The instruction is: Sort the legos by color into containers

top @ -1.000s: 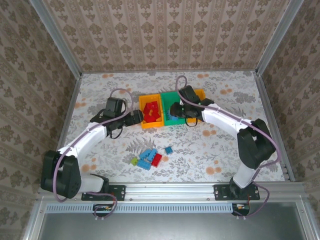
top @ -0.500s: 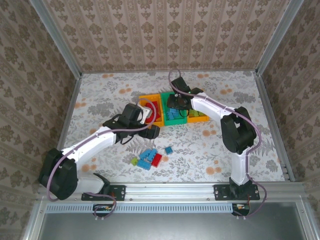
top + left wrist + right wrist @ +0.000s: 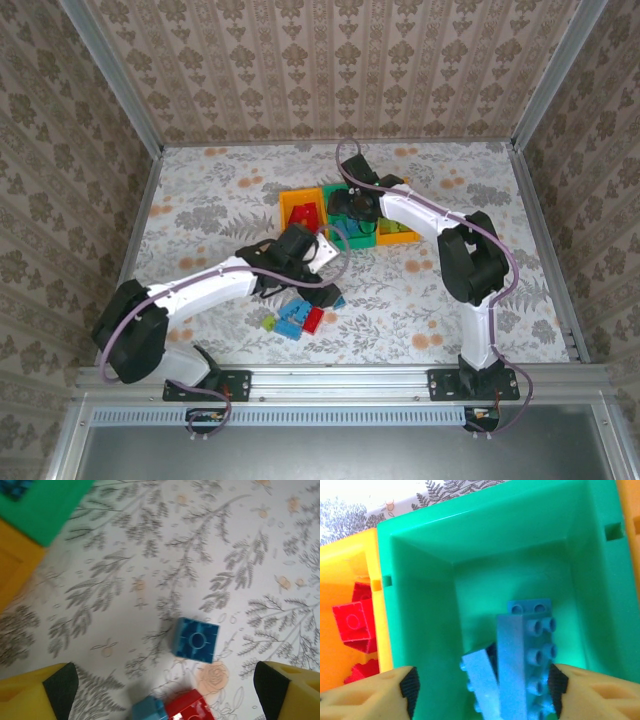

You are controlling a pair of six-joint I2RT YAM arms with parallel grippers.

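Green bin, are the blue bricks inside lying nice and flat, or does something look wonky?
A bit wonky. In the green bin, the long blue brick lies on its side, studs pointing sideways, and a lighter blue brick leans tilted against it. Nothing looks broken.

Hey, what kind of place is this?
Probably a robot test cell, not a home: wallpapered panels in an aluminium frame enclose a floral table, with a left arm and right arm bolted to its front rail.

White table cover printed with grey ferns and orange flowers [image 3: 420, 290], beige damask-patterned walls [image 3: 330, 70], silver aluminium frame rail [image 3: 340, 378]
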